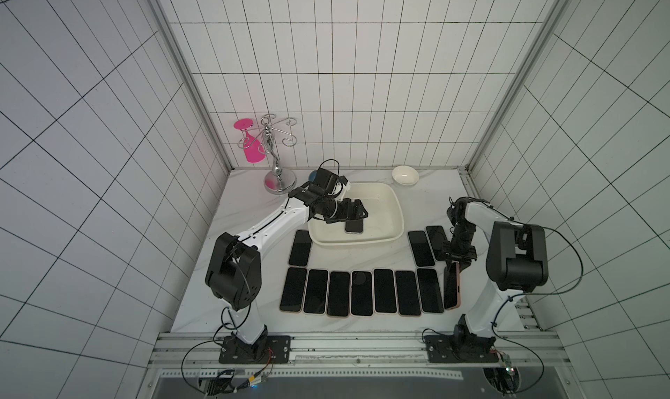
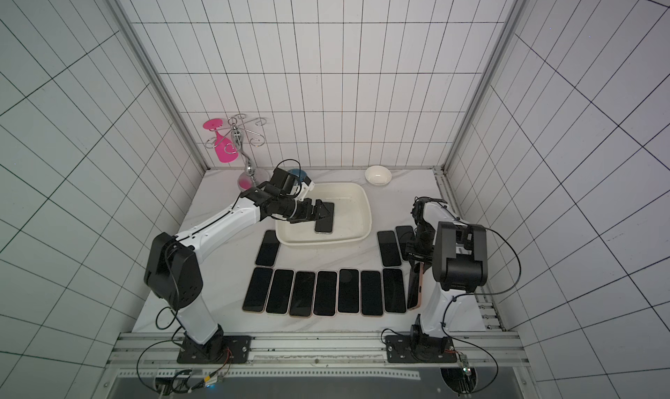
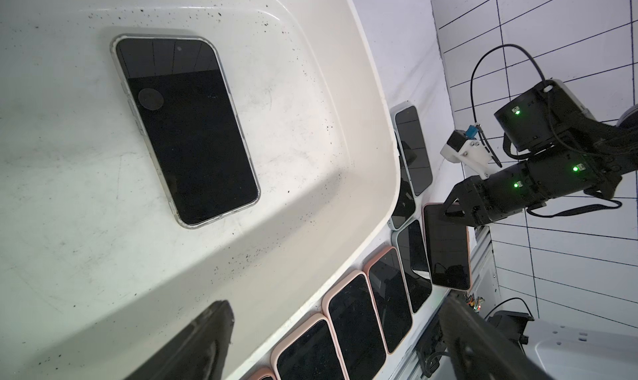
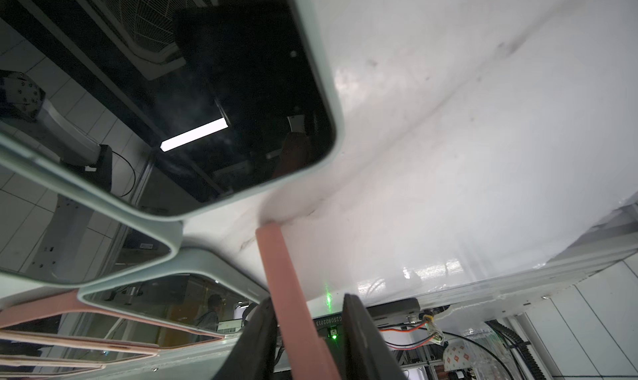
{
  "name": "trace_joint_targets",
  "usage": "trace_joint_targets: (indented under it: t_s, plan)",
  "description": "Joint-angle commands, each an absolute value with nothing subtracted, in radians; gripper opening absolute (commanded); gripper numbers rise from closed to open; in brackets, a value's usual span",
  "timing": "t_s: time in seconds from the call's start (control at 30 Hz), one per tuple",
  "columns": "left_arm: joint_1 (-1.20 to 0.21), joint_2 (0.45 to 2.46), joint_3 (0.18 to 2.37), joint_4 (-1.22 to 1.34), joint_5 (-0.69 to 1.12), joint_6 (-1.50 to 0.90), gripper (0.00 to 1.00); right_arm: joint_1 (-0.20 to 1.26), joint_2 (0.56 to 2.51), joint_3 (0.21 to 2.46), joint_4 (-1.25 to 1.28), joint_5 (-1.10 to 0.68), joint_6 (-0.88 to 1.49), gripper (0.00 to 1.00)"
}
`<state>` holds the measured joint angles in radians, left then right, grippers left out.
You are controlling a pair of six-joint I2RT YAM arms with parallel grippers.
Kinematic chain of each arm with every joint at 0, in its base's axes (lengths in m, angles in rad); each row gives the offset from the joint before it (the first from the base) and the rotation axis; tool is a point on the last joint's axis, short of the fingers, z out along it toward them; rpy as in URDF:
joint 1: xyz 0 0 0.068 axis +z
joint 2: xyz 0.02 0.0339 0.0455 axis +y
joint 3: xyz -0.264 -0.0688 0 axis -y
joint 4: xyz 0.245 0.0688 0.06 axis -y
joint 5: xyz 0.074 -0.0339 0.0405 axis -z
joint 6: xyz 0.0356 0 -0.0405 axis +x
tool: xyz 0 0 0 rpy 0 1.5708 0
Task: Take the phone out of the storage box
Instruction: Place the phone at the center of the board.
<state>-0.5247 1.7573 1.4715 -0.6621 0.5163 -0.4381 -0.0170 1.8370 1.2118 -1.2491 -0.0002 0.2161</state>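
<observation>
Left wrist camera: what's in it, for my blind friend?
A phone lies flat, screen up, inside the cream storage box. Beyond its rim, more phones lie in a row, and the right gripper is at a pink-cased phone.

Top views look down (left wrist close above storage box (image 3: pixel 345 126))

Bright even lighting, soft shadows, edges visibly warped.

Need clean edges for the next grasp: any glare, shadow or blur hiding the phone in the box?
Left wrist view: the phone sharp in the storage box, tiles mirrored on its screen, shadow beside it. Right wrist view: lamp glare on a table phone, fingers blurred. Both top views: left end effector partly covers the phone.
</observation>
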Motion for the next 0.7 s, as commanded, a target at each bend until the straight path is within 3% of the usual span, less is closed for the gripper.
trace_joint_targets:
  t_s: [0.0,0.67]
  plan:
    - [-0.531,1.772,1.462,-0.655,0.5,-0.435,0.98,-0.067,1.841,1.204,-1.233,-0.011,0.184,0.36]
    - [-0.529,1.769,1.438,-0.66,0.487,-0.434,0.98,-0.129,1.881,1.284,-1.186,-0.164,0.159,0.53]
